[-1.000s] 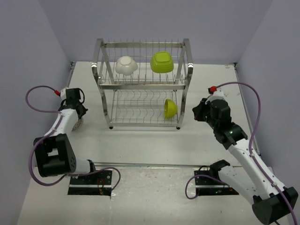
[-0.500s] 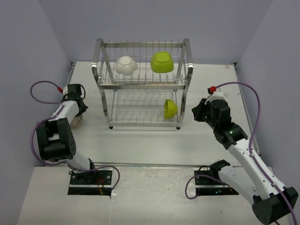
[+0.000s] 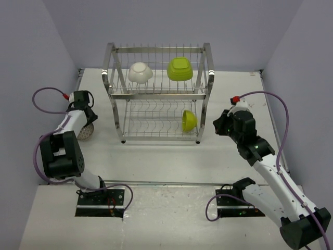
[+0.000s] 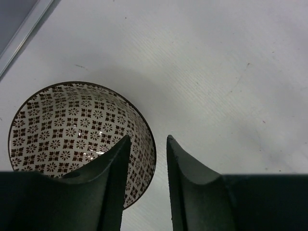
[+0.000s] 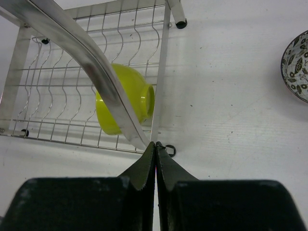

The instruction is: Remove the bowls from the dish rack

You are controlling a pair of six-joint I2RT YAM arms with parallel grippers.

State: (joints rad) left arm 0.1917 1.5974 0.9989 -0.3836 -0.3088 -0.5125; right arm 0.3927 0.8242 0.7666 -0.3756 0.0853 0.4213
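The dish rack (image 3: 158, 94) stands at the back middle. Its upper tier holds a white bowl (image 3: 140, 72) and a squarish lime green bowl (image 3: 179, 69). Its lower tier holds a round lime green bowl (image 3: 189, 120), which also shows in the right wrist view (image 5: 127, 98). A patterned bowl (image 4: 72, 125) sits upright on the table at the left (image 3: 87, 132). My left gripper (image 4: 147, 142) is open, and its fingers straddle that bowl's right rim. My right gripper (image 5: 156, 144) is shut and empty, just off the rack's front right foot (image 5: 169, 150).
A second patterned bowl (image 5: 296, 65) lies on the table right of the rack, seen only in the right wrist view. The table's left edge strip (image 4: 24, 31) runs close behind the left bowl. Purple walls enclose the table.
My left arm's elbow has swung back, and the gripper with the patterned bowl under it has shifted slightly toward the back. The right arm has not moved.
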